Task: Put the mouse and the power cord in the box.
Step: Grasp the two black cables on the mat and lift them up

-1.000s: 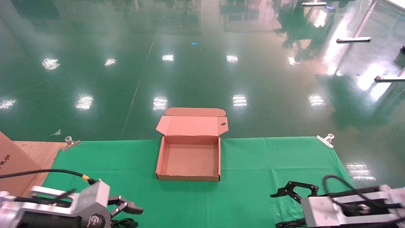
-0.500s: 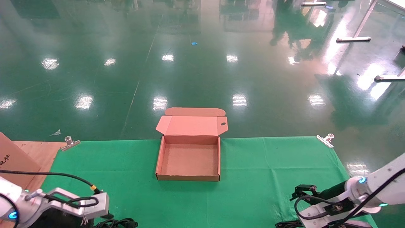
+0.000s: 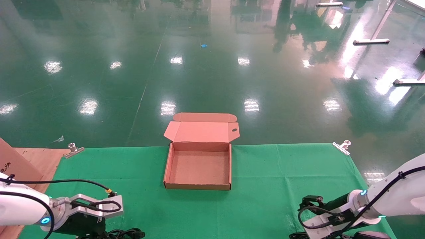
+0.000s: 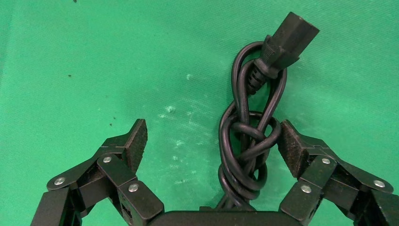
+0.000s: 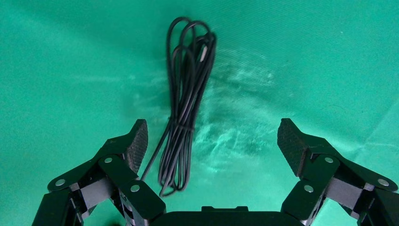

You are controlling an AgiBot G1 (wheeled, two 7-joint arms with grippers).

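Both end effectors hanging open over cables

Two arms are working low at the green-clothed bench [image 3: 265, 172]. Left end effector [image 4: 214, 143], fingers spread, is straddling the knotted thick black power cord [image 4: 249, 141]. Right end effector [image 5: 211, 143], likewise spread, is hovering over a thin black looped cable [image 5: 186, 108]. Open brown cardboard box [image 3: 198, 166] is sitting mid-bench.

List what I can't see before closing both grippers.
Mouse: not identifiable in any view; right wrist view shows only a thin cable inside the open right gripper.
Power cord: lower end hidden behind the open left gripper, left wrist view.
Head view: arms partly cover both grippers.
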